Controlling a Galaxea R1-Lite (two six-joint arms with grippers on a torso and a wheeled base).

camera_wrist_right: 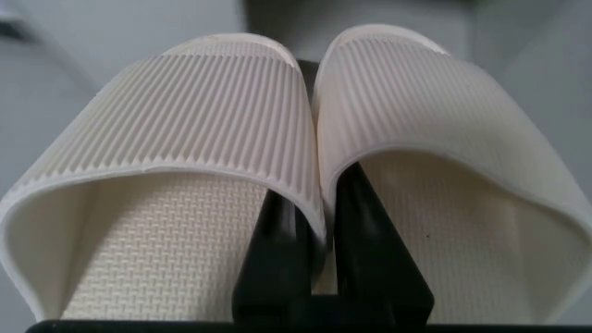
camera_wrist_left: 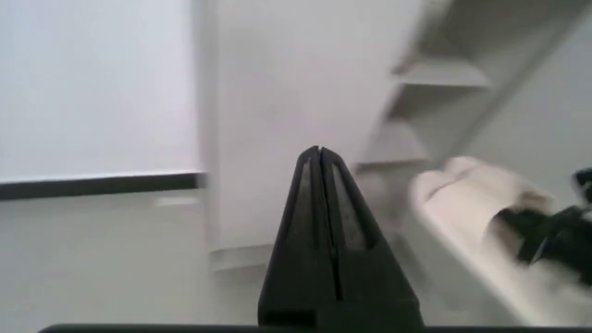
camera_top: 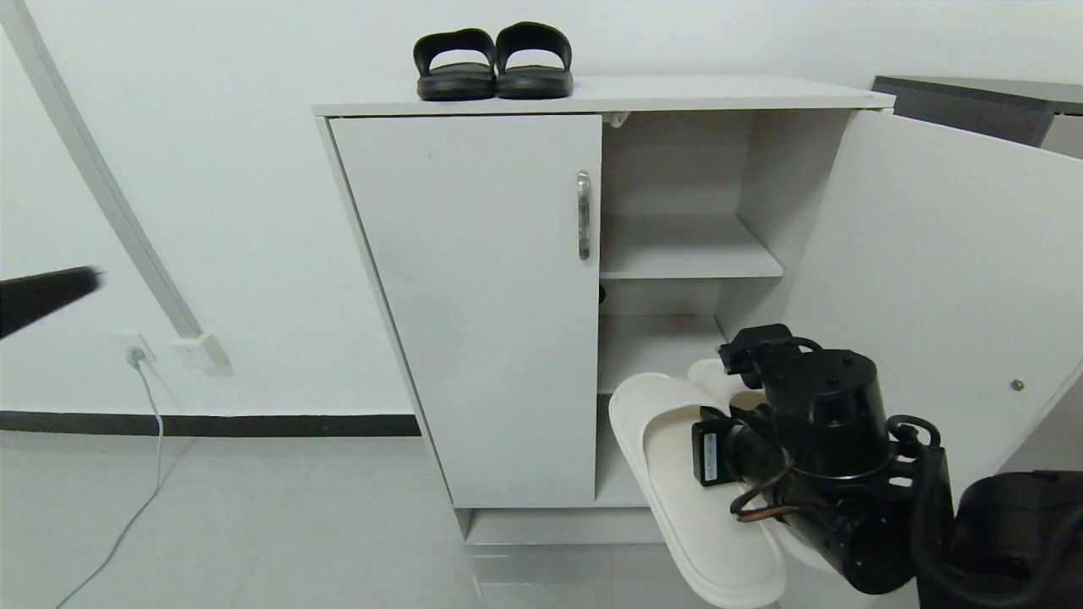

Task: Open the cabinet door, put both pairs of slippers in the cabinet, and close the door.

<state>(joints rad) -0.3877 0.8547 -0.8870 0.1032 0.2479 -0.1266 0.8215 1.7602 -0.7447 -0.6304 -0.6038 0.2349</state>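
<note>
You are holding white slippers (camera_top: pixel 702 499) in right claw (camera_wrist_right: pixel 319 240) at cabinet (camera_top: pixel 719 91), door (camera_top: pixel 939 279) open; left claw (camera_wrist_left: pixel 320 185) closed, empty; black slippers (camera_top: pixel 493 63) remaining.

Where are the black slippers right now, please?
In the head view, the black slippers sit on the cabinet top, above its closed left door.

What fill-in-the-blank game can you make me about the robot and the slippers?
1. The black slippers sit on ____ of the cabinet.
2. The right gripper holds a pair of slippers whose colour is ____.
3. The cabinet's right door is ____.
4. The left gripper is shut and holds ____.

Missing words: top; white; open; nothing.
</note>
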